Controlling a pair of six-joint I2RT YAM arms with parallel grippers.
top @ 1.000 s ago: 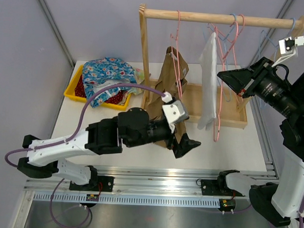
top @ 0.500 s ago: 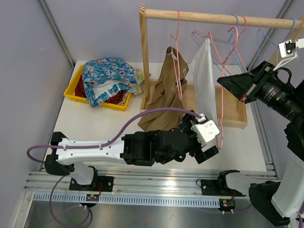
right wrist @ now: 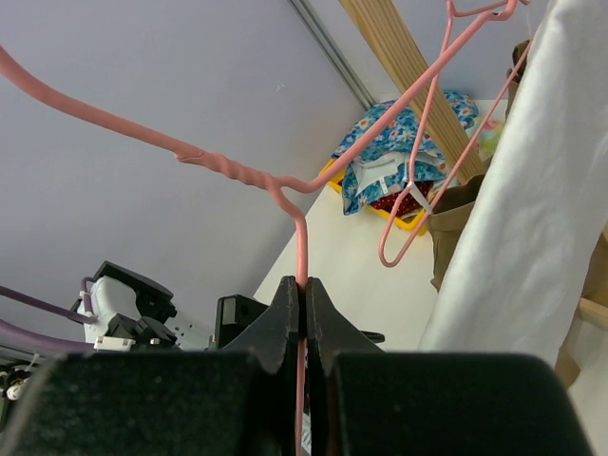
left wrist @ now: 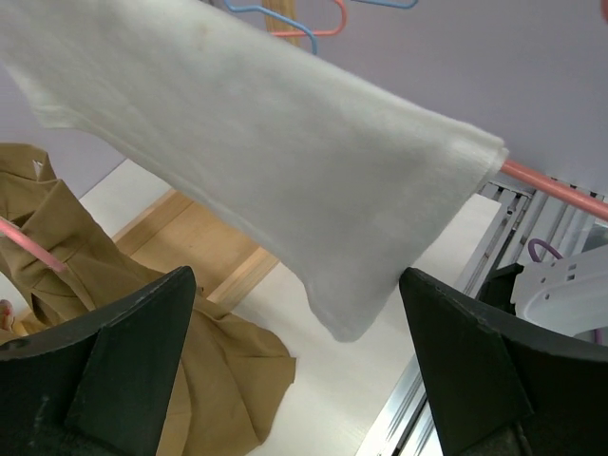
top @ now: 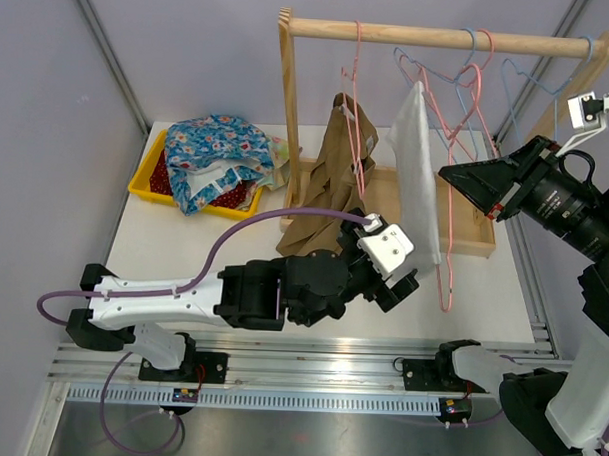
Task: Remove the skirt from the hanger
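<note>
A white skirt [top: 416, 182] hangs on a pink wire hanger [top: 448, 208] under the wooden rail [top: 441, 37]. My right gripper [top: 456, 175] is shut on that hanger's wire; the right wrist view shows the thin pink hanger [right wrist: 237, 171] pinched between the closed fingers of the right gripper [right wrist: 304, 290], with the skirt [right wrist: 532, 190] to the right. My left gripper [top: 402, 288] stands open just below the skirt's lower corner. In the left wrist view the skirt [left wrist: 285, 171] hangs above and between the wide-apart fingers of the left gripper [left wrist: 296, 313], untouched.
A brown garment [top: 331, 189] hangs on another pink hanger at the rack's left and drapes onto the table [left wrist: 190, 361]. Spare blue and pink hangers [top: 470, 64] hang on the rail. A yellow bin [top: 144, 182] with floral clothes [top: 217, 150] sits far left. The rack's wooden base tray [top: 474, 234] lies behind.
My left arm shifted slightly and turned its gripper near the white skirt's lower corner. The skirt and its hanger turned and swung; the right gripper shifted slightly away from the wooden rail.
</note>
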